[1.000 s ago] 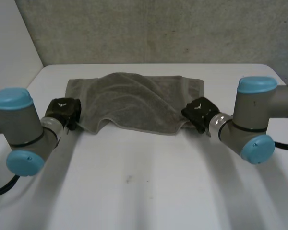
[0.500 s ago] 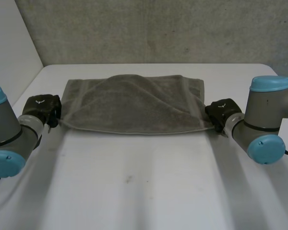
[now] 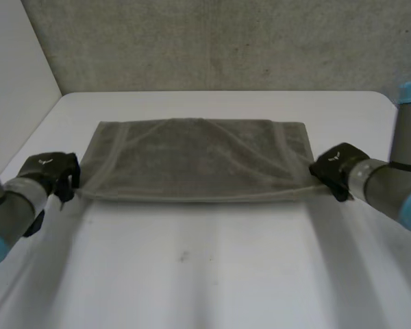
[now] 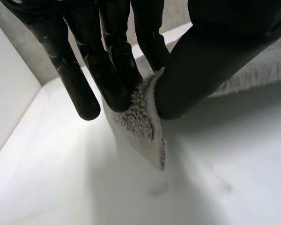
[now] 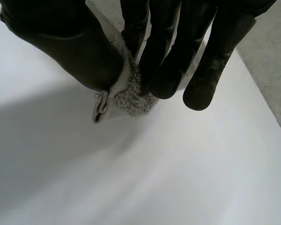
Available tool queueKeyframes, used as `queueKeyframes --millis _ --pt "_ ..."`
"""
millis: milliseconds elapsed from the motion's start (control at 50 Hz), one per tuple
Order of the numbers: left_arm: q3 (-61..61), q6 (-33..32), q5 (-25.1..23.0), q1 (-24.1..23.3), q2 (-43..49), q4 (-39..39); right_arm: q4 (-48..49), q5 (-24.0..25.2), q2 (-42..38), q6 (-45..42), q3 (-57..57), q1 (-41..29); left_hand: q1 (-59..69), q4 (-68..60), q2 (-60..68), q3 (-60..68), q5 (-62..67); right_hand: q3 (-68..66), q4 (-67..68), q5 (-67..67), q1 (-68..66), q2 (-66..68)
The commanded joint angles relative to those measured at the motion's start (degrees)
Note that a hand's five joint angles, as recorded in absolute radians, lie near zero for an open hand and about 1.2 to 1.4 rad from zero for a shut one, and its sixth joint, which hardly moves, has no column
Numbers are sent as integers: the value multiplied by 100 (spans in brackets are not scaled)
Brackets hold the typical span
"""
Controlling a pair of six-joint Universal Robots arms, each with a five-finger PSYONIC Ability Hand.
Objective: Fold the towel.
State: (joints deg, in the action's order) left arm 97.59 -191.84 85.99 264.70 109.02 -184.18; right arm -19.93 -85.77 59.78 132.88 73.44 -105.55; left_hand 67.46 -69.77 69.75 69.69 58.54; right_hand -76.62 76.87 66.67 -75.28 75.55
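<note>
The grey towel (image 3: 198, 161) is spread wide over the white table (image 3: 192, 274). The left hand (image 3: 49, 171) pinches its near corner at 9 o'clock. The right hand (image 3: 335, 168) pinches the near corner at 3 o'clock.

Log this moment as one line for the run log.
towel: near edge taut between hands | left hand: pinching near left corner | right hand: pinching near right corner | fold: looks unfinished
</note>
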Motion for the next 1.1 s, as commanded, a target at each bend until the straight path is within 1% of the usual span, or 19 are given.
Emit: queueKeyframes --millis 20,60,120,140,220,300,360,380,420,480,520,640,840,980,1000,1020,1040,1060,1100 --pt "919 -161 -399 257 -1656 1121 -582 51 1440 -1475 1137 324 1254 -1023 1025 1031 1146 -338 313 333 -472 445" --pt "1156 -353 -574 467 -2347 1594 -853 331 1930 -1904 1356 438 1254 -1023 1025 1031 1146 -338 313 333 -472 445" --pt "1227 -486 -671 556 -2587 1737 -1021 587 2082 -2020 1374 518 1254 -1023 1025 1031 1146 -338 313 333 -472 445" --pt "1270 -608 -758 626 -2735 1824 -1117 883 2160 -2072 1340 605 1254 -1023 1025 1031 1146 -338 313 333 -472 445" --pt "1157 -785 -1022 688 -2650 1606 -1153 1421 1812 -2029 1024 799 1254 -1023 1025 1031 1146 -338 313 333 -472 445" --pt "770 -749 -1067 591 -1805 1077 -1118 1291 1036 -1906 513 737 1254 -1023 1025 1031 1146 -338 313 333 -472 445" --pt "-430 -697 -962 31 -360 726 -1004 529 -76 -1590 -774 423 1254 -1023 1025 1031 1146 -338 313 333 -472 445" --pt "-434 -697 -961 29 -355 726 -1004 526 -80 -1590 -779 421 1254 -1023 1025 1031 1146 -338 313 333 -472 445" --pt "-1414 -601 -699 -216 511 734 -846 97 -894 -1467 -1819 185 1254 -1023 1025 1031 1146 -338 313 333 -472 445" --pt "-1911 -530 -531 -270 919 735 -749 16 -1249 -1379 -2308 105 1254 -1023 1025 1031 1146 -338 313 333 -472 445" --pt "-2812 -346 -259 -323 1654 717 -530 -28 -1931 -1090 -3174 26 1254 -1023 1025 1031 1146 -338 313 333 -472 445" --pt "-4351 -178 -4 -463 2868 726 -143 -80 -3048 -878 -4634 -71 1254 -1023 1025 1031 1146 -338 313 333 -472 445" --pt "-5742 -213 524 -543 3951 717 665 -81 -3964 -878 -5604 -80 1254 -1023 1025 1031 1146 -338 313 333 -472 445" --pt "-5989 -205 507 -551 4119 682 1132 -98 -4167 -886 -5701 -80 1254 -1023 1025 1031 1146 -338 313 333 -472 445" --pt "-6006 -196 515 -551 4127 647 1254 -124 -4219 -869 -5753 -80 -775 1006 -1004 -998 -883 89 -114 -94 -45 18" --pt "-6007 -196 541 -569 4127 629 1351 -142 -4255 -851 -5754 -80 -5358 5590 -5587 -5581 -5466 4406 -4431 -4412 4273 -4299" --pt "-6007 -196 542 -569 4127 629 1352 -142 -4255 -851 -5754 -80 -5404 5635 -5633 -5627 -5512 4449 -4475 -4455 4316 -4342" --pt "-5989 -196 542 -621 4101 620 1430 -159 -4272 -834 -5754 -80 -5088 5320 -5317 -5311 -5196 6662 -6687 -6667 6528 -6555" --pt "-5954 -178 542 -692 4066 620 1484 -168 -4255 -825 -5745 -89 -5746 5977 -5975 -5969 -5854 6662 -6687 -6667 6528 -6555"
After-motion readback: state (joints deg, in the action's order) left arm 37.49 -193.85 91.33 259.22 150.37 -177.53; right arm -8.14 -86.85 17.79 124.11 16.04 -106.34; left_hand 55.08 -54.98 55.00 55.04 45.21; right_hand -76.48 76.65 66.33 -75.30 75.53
